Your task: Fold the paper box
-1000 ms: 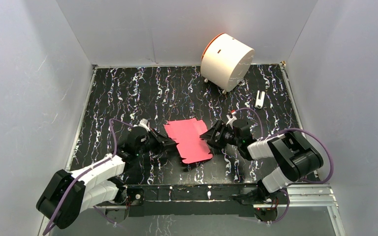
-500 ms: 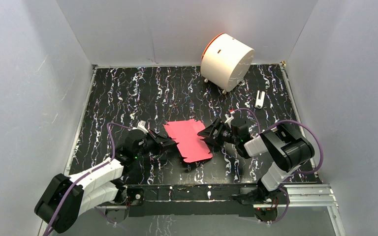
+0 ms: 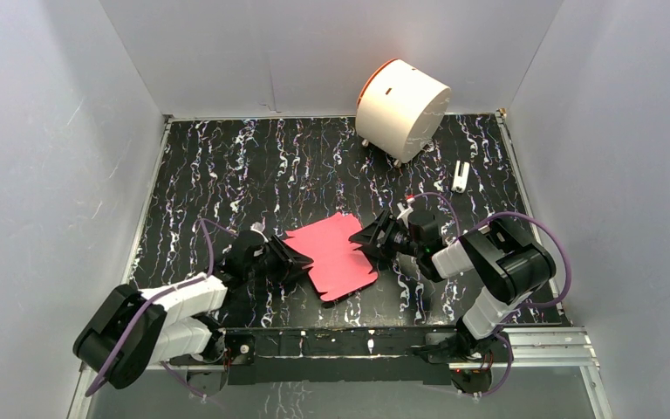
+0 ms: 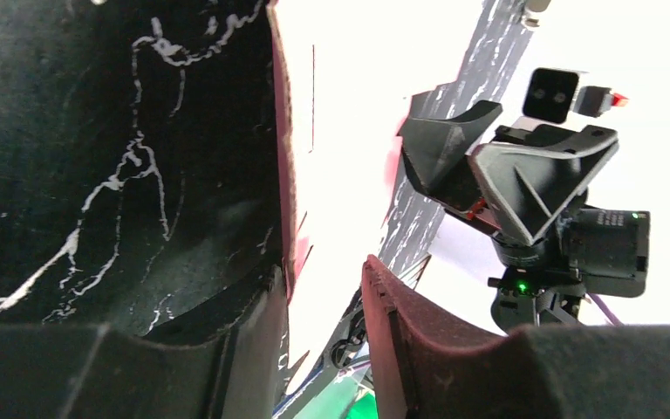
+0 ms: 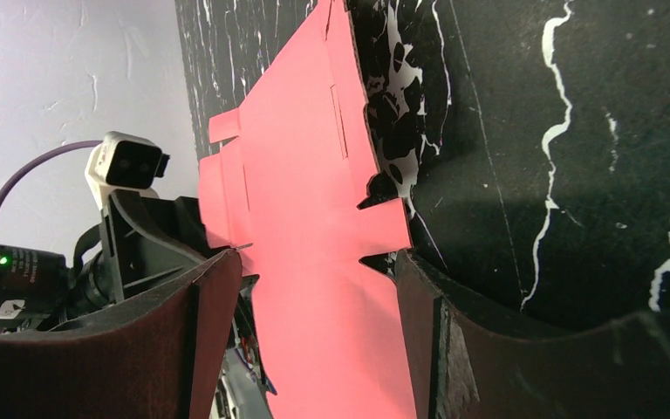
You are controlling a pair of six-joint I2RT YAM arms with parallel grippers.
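The paper box [image 3: 331,253] is a flat pink-red die-cut sheet with tabs and notches, lying mid-table between the two arms. My left gripper [image 3: 291,259] is at its left edge. In the left wrist view the jaws [image 4: 323,275] stand apart, and the sheet's thin red edge [image 4: 281,175] runs along the left finger with a gap to the other finger. My right gripper [image 3: 372,239] is at the sheet's right edge. Its jaws [image 5: 314,262] are wide open, with the sheet [image 5: 297,175] passing between them untouched.
A large white cylinder with an orange rim [image 3: 401,106] lies at the back right. A small white object [image 3: 461,176] sits right of it on the black marbled table [image 3: 227,166]. White walls enclose three sides.
My left gripper has gone from shut to open. The sheet has turned a little and shifted toward the near left. The right gripper has stayed open at the sheet's right edge.
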